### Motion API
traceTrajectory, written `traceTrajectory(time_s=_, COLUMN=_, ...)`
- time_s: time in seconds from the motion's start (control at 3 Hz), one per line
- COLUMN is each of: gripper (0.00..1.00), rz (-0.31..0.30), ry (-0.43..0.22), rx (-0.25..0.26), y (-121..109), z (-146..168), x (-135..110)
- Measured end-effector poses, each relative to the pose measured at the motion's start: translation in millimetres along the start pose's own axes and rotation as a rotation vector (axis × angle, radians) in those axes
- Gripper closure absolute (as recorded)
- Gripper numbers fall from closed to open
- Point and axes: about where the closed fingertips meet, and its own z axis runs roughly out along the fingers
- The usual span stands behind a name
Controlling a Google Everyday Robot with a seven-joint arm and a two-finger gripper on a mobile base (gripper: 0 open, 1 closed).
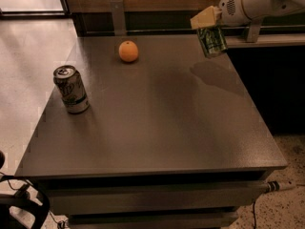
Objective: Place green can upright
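Currently, the pincer (pixel 208 26) is hanging in the air at the upper right of the view, over the far right corner of the desk (pixel 157 128). It is clamping the green can (pixel 212 42) by its upper end. The green can is hanging clear of the desk top, not touching it, and is leaning a little off vertical, with its lower end pointing down and slightly to the right. One tan finger pad (pixel 204 18) is pressing against the top of the can. The white arm (pixel 252 4) is reaching in from the right edge of the view. A soft shadow (pixel 217 75) is lying on the desk below the held can. Well apart from it, an orange (pixel 128 51) is sitting near the far edge, left of centre. A pale white-and-green can (pixel 71 89) is standing upright near the left edge, apart from the orange.
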Motion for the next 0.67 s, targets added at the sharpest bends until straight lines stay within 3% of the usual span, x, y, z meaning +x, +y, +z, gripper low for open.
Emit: traceTrajectory(time_s=0.67, gripper=1.0, rz=-0.058, ry=-0.24, rx=-0.075, y=11, z=2, x=21)
